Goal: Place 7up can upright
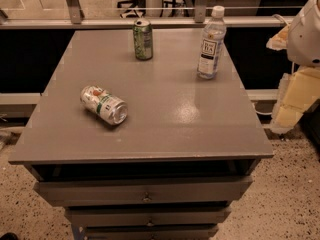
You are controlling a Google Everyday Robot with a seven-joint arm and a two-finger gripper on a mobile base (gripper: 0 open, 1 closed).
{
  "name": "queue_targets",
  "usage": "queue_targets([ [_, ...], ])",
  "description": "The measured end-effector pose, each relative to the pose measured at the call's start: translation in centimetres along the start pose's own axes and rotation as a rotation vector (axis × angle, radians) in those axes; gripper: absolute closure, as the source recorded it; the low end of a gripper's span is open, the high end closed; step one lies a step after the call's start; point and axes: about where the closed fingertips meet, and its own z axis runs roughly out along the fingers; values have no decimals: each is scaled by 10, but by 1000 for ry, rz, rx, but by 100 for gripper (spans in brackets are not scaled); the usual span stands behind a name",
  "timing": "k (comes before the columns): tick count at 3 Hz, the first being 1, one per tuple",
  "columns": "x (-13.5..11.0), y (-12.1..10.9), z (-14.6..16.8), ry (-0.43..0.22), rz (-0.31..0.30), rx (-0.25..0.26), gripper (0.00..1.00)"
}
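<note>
7up can (104,104) on side; gripper (294,100) cut off at right edge, open.

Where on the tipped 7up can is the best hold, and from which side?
Probably take the 7up can at the middle of its round body, from above, closing across its width. It lies on its side on the table, long axis running back-left to front-right, so both curved sides are free. The hand sits off the table's right edge.
</note>
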Motion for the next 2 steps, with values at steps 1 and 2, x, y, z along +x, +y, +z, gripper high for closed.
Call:
queue_targets([
  [1, -3, 0, 1, -4, 0, -1, 0],
  [2, -46, 2, 20, -66, 3, -21, 0],
])
